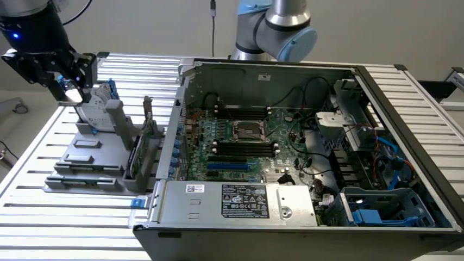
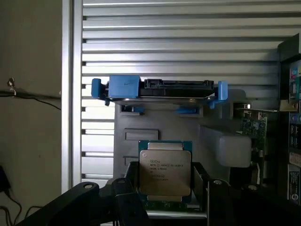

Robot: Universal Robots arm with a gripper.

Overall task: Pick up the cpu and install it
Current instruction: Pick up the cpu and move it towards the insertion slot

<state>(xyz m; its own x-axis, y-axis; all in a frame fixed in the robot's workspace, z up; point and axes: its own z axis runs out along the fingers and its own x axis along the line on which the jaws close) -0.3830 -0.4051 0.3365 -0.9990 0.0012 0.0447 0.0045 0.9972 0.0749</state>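
open computer case (image 1: 268,73) beside a grey parts holder (image 1: 87,163) on slatted table (image 1: 65,217).

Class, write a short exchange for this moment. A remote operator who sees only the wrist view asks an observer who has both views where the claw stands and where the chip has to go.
Operator: I see a small square silvery chip gripped in my claw. Where is the claw?
Observer: It hangs above the grey plastic parts fixture, at the exterior view's left, outside the open dark metal computer case.
Operator: Where is the socket?
Observer: The dark square metal-framed socket sits on the green motherboard inside that case, to the exterior view's right of the claw.
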